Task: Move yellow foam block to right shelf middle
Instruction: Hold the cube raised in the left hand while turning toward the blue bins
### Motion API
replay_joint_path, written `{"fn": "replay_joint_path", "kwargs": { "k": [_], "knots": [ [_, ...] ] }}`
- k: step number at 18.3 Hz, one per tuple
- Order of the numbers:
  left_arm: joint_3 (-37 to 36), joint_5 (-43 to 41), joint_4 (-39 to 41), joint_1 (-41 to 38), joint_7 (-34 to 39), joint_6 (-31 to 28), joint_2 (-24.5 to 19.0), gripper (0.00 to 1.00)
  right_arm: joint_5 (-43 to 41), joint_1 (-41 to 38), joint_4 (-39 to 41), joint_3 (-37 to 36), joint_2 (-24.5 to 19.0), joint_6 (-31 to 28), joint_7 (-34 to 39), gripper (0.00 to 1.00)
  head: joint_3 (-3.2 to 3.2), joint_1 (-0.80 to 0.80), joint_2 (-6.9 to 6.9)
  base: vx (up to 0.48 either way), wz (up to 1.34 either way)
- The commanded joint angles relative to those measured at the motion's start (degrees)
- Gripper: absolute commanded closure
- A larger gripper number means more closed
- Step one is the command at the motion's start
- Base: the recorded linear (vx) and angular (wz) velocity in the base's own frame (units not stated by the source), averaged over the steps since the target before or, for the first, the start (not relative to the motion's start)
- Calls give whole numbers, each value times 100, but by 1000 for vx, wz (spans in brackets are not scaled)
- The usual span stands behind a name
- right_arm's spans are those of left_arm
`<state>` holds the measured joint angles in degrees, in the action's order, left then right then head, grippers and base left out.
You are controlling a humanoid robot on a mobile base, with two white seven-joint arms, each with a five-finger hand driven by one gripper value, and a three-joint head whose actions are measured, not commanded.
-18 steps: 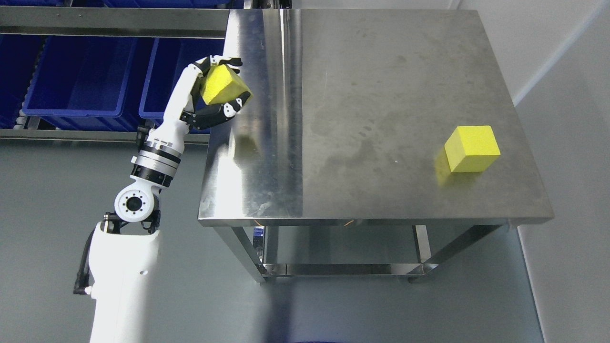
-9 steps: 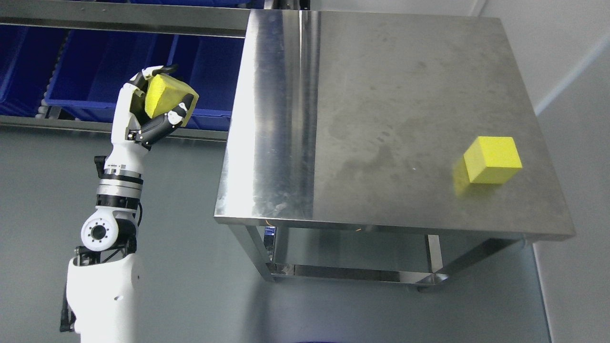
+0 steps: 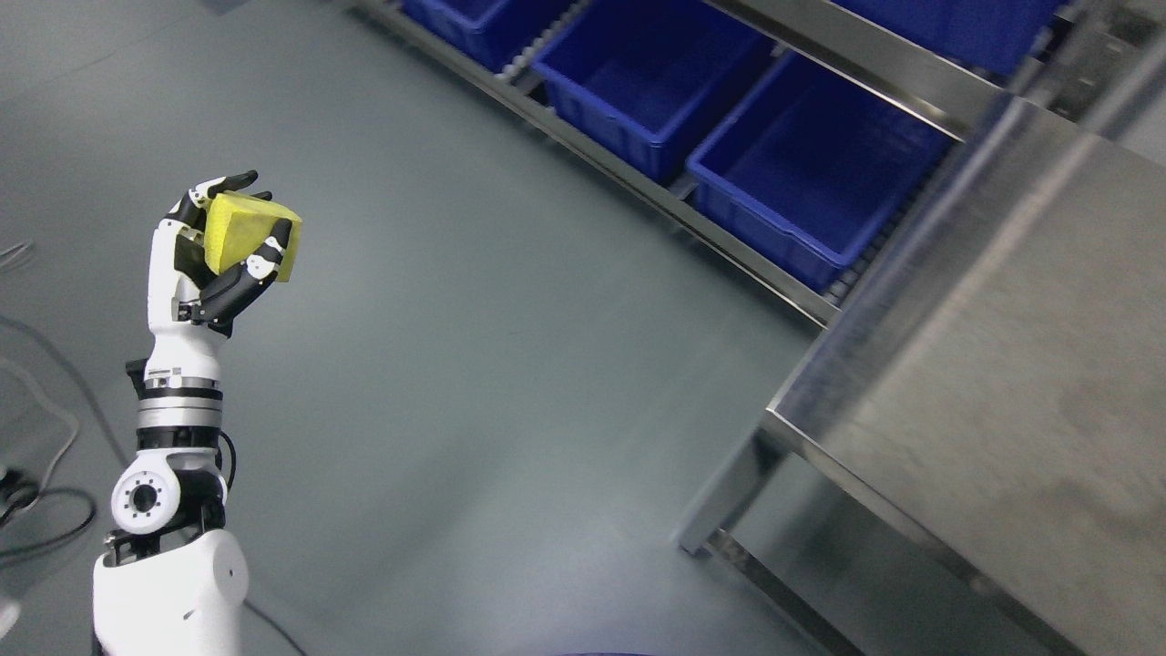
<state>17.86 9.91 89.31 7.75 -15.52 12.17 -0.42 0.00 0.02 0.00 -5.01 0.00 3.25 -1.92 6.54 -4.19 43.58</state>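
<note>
My left hand (image 3: 228, 241) is raised at the left of the head view, over the grey floor. Its fingers are curled around a yellow foam block (image 3: 244, 235), which it holds tilted in the air. The left arm rises from the bottom left corner. The right arm is out of view. A shelf rack (image 3: 783, 41) with blue bins (image 3: 802, 173) runs along the top right, well away from the hand.
A steel table (image 3: 1020, 410) fills the right side, its corner leg (image 3: 720, 497) standing on the floor. Black cables (image 3: 36, 437) lie on the floor at the far left. Bare grey floor lies between the hand and the rack.
The whole picture has swung, so the camera has turned left. The table and shelf have shifted to the right and the second yellow block has left the view. The hand still holds the block.
</note>
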Motion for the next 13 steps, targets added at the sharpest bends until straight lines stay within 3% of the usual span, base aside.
{"fn": "replay_joint_path", "kwargs": {
  "k": [1, 8, 13],
  "knots": [
    [420, 73, -397, -89, -4, 206, -58, 99, 0, -107, 100, 0, 100, 0, -2, 0, 0, 0, 0, 23, 1638],
    [279, 37, -467, -150, -4, 277, -58, 99, 0, -107, 100, 0, 100, 0, 7, 0, 0, 0, 0, 60, 1264],
    [279, 37, -467, -159, -4, 286, -58, 99, 0, -116, 100, 0, 100, 0, -2, 0, 0, 0, 0, 127, 554]
  ]
}}
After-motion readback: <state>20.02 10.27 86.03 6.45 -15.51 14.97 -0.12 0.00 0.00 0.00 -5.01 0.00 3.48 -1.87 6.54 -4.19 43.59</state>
